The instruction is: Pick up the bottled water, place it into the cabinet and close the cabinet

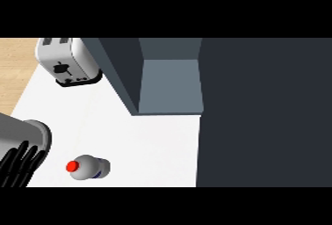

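Left hand (pixel 19 165): black fingers straight and slightly spread, holding nothing, at the lower left edge. Bottled water (pixel 88 167): upright on the white counter (pixel 149 145), red cap up, just right of those fingers, apart. Cabinet (pixel 170 83): open, apparently, further up and right. Right hand: unseen.

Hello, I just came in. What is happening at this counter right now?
Nothing is being held yet. The bottled water, with its red cap, stands on the white counter, untouched. The left robot hand shows at the view's lower left edge, fingers straight, a little apart from the bottle. The right robot hand is out of view. The cabinet behind stands open, with nothing visible inside. A toaster sits at the back left.
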Controlling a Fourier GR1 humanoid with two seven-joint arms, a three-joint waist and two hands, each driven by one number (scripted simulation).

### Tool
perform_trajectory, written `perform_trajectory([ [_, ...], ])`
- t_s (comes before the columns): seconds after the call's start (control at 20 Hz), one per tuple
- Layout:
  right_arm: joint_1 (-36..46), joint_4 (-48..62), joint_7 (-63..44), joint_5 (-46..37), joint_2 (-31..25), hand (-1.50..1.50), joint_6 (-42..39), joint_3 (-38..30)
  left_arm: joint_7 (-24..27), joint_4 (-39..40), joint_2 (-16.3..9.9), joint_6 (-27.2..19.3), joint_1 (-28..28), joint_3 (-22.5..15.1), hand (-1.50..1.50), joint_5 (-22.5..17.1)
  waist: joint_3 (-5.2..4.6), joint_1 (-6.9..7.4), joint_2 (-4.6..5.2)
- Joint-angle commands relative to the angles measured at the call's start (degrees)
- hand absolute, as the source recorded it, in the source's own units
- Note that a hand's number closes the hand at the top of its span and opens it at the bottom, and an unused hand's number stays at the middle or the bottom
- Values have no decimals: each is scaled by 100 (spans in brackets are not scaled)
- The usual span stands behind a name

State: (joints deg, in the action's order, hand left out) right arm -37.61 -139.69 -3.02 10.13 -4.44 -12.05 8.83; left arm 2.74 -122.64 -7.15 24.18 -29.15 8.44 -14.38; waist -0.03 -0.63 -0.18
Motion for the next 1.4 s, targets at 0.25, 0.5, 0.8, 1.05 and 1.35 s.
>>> perform_trajectory([
  [0.25,-1095,-790,527,254,-235,-150,-461,-131,1159,2011,312,28,605,-152,-150,1036,-1,-60,-4],
  [0.5,-1187,-891,559,22,-94,-150,-361,103,1650,3313,100,4,1318,169,-150,1230,-5,-41,10],
  [0.8,-1683,-954,864,378,-251,-150,-681,-229,2335,3923,447,-497,1464,127,-150,1643,1,-44,-4],
  [1.05,-1990,-1196,984,185,-252,-150,-776,-42,3374,5607,108,-365,1998,421,-150,1823,-8,-67,8],
  [1.35,-2213,-711,1525,78,-212,-150,-1001,-21,3674,6543,-29,393,2431,236,-150,1690,-4,-57,6],
])
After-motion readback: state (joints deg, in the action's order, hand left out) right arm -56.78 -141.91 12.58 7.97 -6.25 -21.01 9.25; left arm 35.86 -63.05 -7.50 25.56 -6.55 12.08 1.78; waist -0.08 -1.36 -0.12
